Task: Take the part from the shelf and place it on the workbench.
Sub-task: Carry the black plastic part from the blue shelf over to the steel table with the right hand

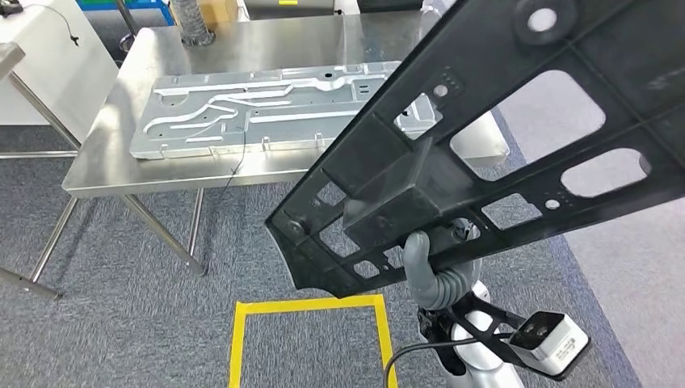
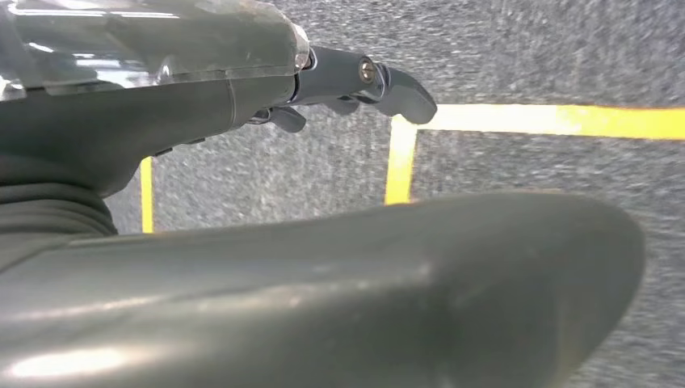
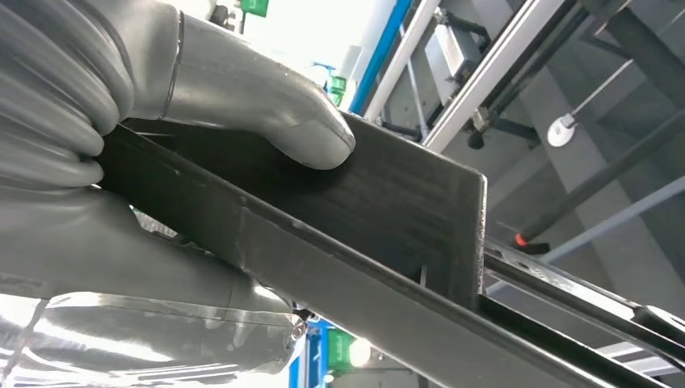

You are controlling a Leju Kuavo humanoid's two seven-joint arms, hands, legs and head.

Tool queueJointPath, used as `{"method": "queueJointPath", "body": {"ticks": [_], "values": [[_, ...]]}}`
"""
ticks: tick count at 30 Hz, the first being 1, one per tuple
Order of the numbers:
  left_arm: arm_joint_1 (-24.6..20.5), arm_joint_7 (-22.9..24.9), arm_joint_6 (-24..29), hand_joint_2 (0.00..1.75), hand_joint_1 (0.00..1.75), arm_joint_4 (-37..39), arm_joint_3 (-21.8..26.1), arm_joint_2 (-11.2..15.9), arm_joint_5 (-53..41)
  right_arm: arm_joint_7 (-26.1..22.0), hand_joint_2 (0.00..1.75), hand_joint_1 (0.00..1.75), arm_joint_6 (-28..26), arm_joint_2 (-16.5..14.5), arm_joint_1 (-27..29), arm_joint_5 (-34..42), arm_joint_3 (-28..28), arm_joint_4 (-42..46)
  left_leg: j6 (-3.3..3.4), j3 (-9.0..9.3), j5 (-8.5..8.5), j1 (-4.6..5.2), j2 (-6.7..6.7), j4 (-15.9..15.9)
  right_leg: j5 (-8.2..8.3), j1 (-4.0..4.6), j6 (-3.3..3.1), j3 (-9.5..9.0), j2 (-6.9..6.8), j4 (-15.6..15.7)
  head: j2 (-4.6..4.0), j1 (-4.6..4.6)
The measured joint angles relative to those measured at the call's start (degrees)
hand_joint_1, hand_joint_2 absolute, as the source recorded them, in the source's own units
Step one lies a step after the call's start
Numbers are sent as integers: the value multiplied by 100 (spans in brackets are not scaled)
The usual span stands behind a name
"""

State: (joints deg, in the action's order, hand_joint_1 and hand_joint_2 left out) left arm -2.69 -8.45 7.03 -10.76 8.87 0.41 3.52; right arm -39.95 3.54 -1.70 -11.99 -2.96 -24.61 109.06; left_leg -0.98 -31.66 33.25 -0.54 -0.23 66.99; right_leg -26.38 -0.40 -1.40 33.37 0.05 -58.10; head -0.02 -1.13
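Note:
The part [image 1: 485, 137] is a long black plastic frame with many cut-outs, and it crosses the head view from lower centre to upper right. My right hand [image 1: 436, 271] grips it from below near its lower end. In the right wrist view the thumb [image 3: 242, 89] presses on the black part's [image 3: 380, 210] flat wall. The steel workbench [image 1: 105, 162] stands ahead and to the left, with the part hiding some of its right side from view. My left hand [image 2: 186, 105] hangs over the floor, fingers [image 2: 380, 81] apart, holding nothing.
A large silver stamped metal plate [image 1: 266, 109] lies across the workbench. A yellow tape square [image 1: 307, 307] marks the grey carpet just in front of me. A white table [image 1: 48, 65] stands at the far left, and a grey ribbed hose [image 1: 192, 20] at the bench's back.

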Motion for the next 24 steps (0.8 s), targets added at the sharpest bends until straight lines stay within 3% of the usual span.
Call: {"method": "queueJointPath", "body": {"ticks": [2,3,4,5,7,8,9,12,14,17,19,20,22,24], "values": [[10,6,1,0,0,1,4,-1,9,1,175,175,35,-1,11,8,-1,1,-21,-497,262,-8,0,668,-98,7,-15,-103,5,0,0,-1],[22,13,1,0,0,1,5,-1,12,2,175,175,51,-1,15,8,-1,1,-22,-664,296,-9,0,782,-155,8,-14,-171,15,0,0,-1],[34,20,1,0,0,1,7,-1,14,2,175,175,64,-1,17,8,0,1,-15,-753,222,-9,1,717,-219,8,-8,-254,25,0,0,-1],[42,26,2,0,0,1,8,-2,15,2,175,175,73,-1,17,8,1,1,-2,-741,13,-9,1,444,-288,7,3,-347,33,1,0,0],[60,32,3,0,0,3,11,0,15,2,175,175,76,-1,19,8,1,-4,37,-613,-601,6,8,-299,-422,11,39,-513,36,3,0,1],[66,34,5,0,0,5,14,2,15,1,175,175,76,-1,20,6,1,-9,64,-565,-798,23,12,-555,-475,15,69,-559,39,10,0,2],[67,36,6,0,0,7,17,4,14,3,175,175,77,-2,24,3,0,-12,96,-544,-918,41,14,-690,-513,19,105,-592,43,26,1,2],[59,44,8,0,0,6,32,6,13,5,175,175,76,-3,25,-4,-1,-12,196,-418,-916,46,4,-814,-521,20,221,-665,47,10,2,1],[55,45,7,0,0,6,42,2,13,2,175,175,76,-2,10,-4,-1,-10,251,-271,-881,28,-6,-905,-557,11,270,-504,38,-343,2,1],[39,45,9,0,0,7,48,0,11,1,175,175,78,1,18,-3,-1,-13,299,-115,-756,34,-16,-938,-902,2,314,228,31,-1335,1,1],[46,48,13,0,0,7,49,-5,5,2,175,175,79,3,32,-3,-1,-15,302,33,-634,42,-25,-938,-1005,3,319,532,30,-1467,0,1],[50,50,15,0,0,7,49,-9,2,2,175,175,80,4,36,-3,-1,-15,297,127,-565,46,-28,-938,-869,4,307,555,30,-1265,0,1],[51,52,17,0,0,8,49,-22,-6,2,175,175,81,4,44,-7,0,-15,274,317,-417,58,-30,-930,-243,21,248,471,32,-595,0,1],[37,52,21,0,0,9,50,-32,-16,2,175,175,81,5,61,-15,2,-14,220,430,-283,69,-45,-930,186,56,174,391,38,-184,1,2]]}}
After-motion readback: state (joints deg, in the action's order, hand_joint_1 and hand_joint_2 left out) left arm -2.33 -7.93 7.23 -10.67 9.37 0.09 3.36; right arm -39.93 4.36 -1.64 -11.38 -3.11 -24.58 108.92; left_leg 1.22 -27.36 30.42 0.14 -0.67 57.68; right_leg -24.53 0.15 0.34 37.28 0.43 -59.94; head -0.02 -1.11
